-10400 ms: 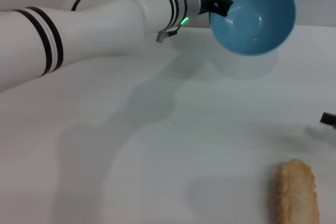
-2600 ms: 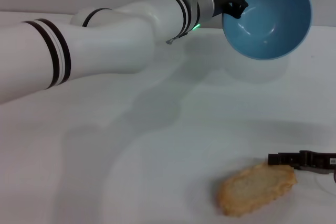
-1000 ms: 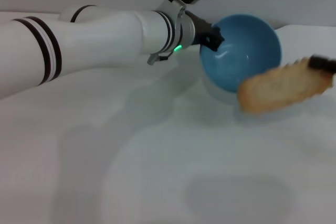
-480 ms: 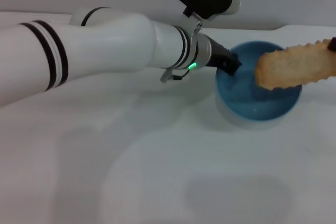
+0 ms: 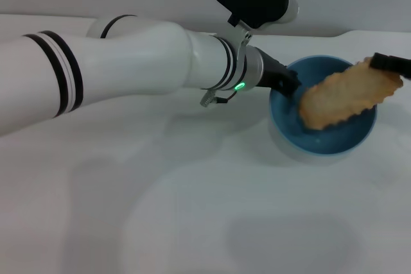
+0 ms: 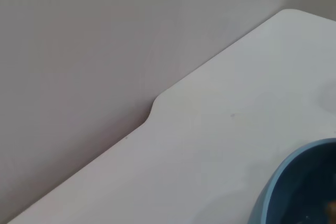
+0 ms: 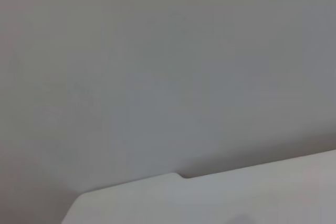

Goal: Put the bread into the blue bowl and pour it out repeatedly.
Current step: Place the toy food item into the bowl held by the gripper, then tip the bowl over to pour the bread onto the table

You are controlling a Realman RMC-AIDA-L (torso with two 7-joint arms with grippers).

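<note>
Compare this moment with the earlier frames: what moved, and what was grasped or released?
The right hand took the bread off the near table, carried it up and away, and now lowers its free end into the blue bowl. The left hand, gripping the rim throughout, brought the bowl down from a raised, tilted pose to a nearly upright one low over the table. Nothing was released.

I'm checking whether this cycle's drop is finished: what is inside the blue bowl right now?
The bread, tilted, has its lower end down inside the blue bowl, its upper end held by the right gripper. The left gripper holds the rim. The bread hides part of the bowl's inside.
</note>
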